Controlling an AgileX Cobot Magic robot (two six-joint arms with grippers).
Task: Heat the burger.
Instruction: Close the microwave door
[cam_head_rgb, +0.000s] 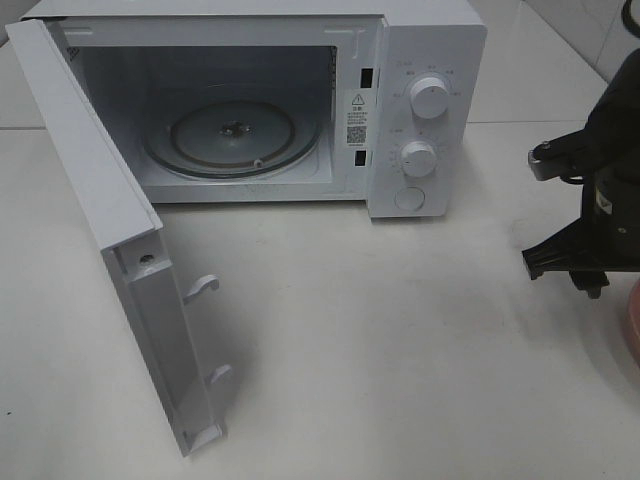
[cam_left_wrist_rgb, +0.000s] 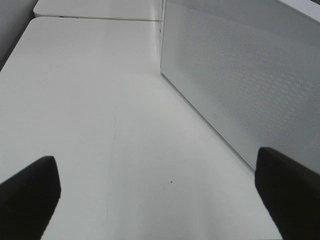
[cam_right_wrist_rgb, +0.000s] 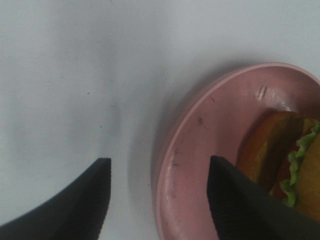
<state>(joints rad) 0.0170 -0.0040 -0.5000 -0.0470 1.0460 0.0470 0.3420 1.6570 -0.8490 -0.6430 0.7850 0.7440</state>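
The burger (cam_right_wrist_rgb: 292, 160) lies on a pink plate (cam_right_wrist_rgb: 200, 150) in the right wrist view, with its brown bun and green lettuce edge cut off by the frame. My right gripper (cam_right_wrist_rgb: 157, 200) is open just above the plate's rim. One finger (cam_right_wrist_rgb: 75, 205) is over the bare table and the other finger (cam_right_wrist_rgb: 240, 205) is over the plate beside the burger. In the high view only a sliver of the plate (cam_head_rgb: 633, 325) shows at the right edge, under the right arm (cam_head_rgb: 600, 200). My left gripper (cam_left_wrist_rgb: 157, 195) is open over bare table with nothing between its fingers.
The white microwave (cam_head_rgb: 425, 100) stands at the back with a glass turntable (cam_head_rgb: 232, 140) inside. Its door (cam_head_rgb: 120, 250) is swung wide open toward the front left. The door's dotted panel (cam_left_wrist_rgb: 240, 75) is close beside my left gripper.
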